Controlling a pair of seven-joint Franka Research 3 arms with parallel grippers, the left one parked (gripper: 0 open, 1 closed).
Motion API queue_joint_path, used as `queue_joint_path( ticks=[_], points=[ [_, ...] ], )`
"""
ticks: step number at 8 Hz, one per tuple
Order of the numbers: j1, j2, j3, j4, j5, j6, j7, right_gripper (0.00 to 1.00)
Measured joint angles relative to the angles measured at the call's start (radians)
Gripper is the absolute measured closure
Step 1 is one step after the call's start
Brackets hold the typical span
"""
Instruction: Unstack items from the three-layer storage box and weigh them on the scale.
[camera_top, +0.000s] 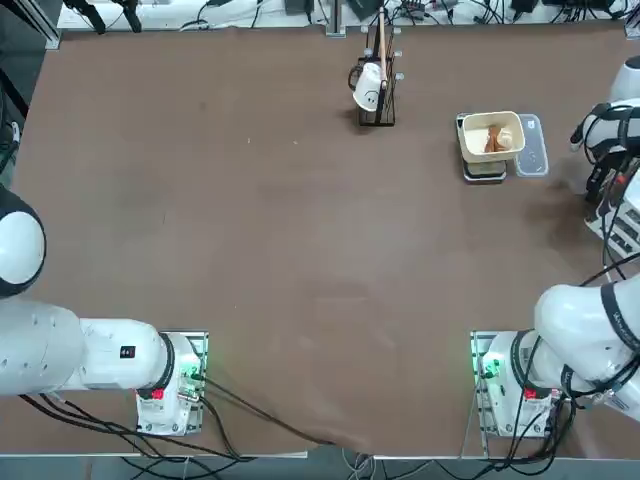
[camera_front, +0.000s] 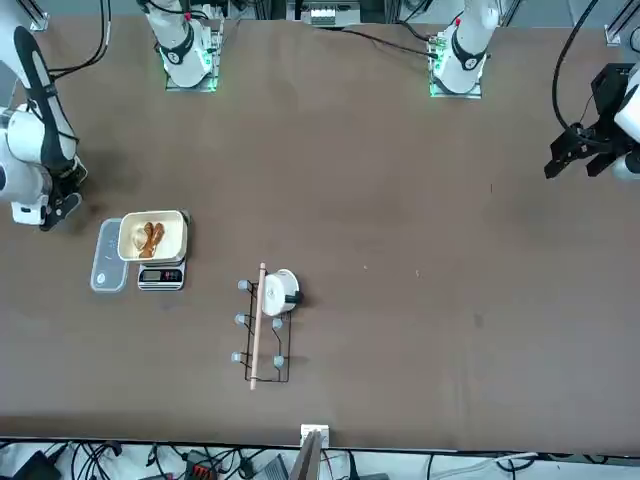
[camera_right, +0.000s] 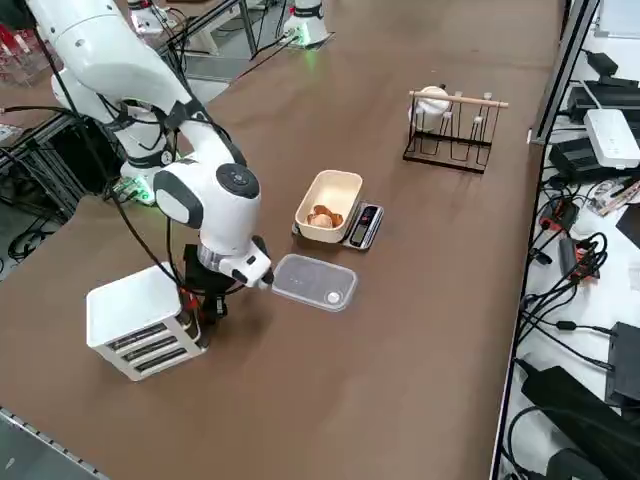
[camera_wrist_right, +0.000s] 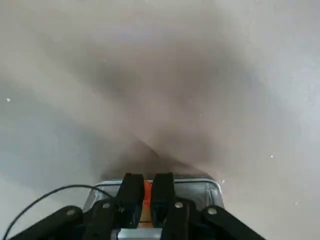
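Observation:
The three-layer storage box (camera_right: 140, 320), white with slatted fronts, stands at the table's right edge (camera_top: 622, 228). My right gripper (camera_right: 197, 300) is low against the box's side. In the wrist view the gripper (camera_wrist_right: 147, 192) has its two black fingers shut on a thin orange-red tab (camera_wrist_right: 147, 189) of the box. The dark scale (camera_right: 365, 225) carries a cream bowl (camera_right: 328, 195) with a few brown and tan items (camera_right: 320, 217) inside, seen also from above (camera_top: 497, 140). A translucent grey plate (camera_right: 313, 282) lies beside the scale, close to my wrist.
A thin black wire stand (camera_top: 378, 95) with a wooden bar and a white cup (camera_top: 368, 88) stands at the far middle of the table. Cables and boxes lie beyond the table's far edge (camera_right: 600, 140).

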Motion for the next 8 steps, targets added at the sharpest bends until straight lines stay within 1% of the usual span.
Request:
queue_joint_path(
  ticks=[1, 3, 4, 5, 7, 8],
  points=[
    [-0.001, 0.0, 0.024, 0.002, 0.004, -0.001, 0.012, 0.88],
    [0.002, 0.001, 0.092, 0.005, 0.013, -0.001, 0.071, 0.88],
    [0.004, 0.002, 0.118, 0.009, 0.017, -0.001, 0.091, 0.88],
    [0.009, 0.002, 0.131, 0.012, 0.019, -0.002, 0.105, 0.88],
    [0.018, 0.008, 0.134, 0.025, 0.021, -0.004, 0.113, 0.88],
    [0.018, 0.013, 0.136, 0.032, 0.023, -0.004, 0.114, 0.83]
  ],
)
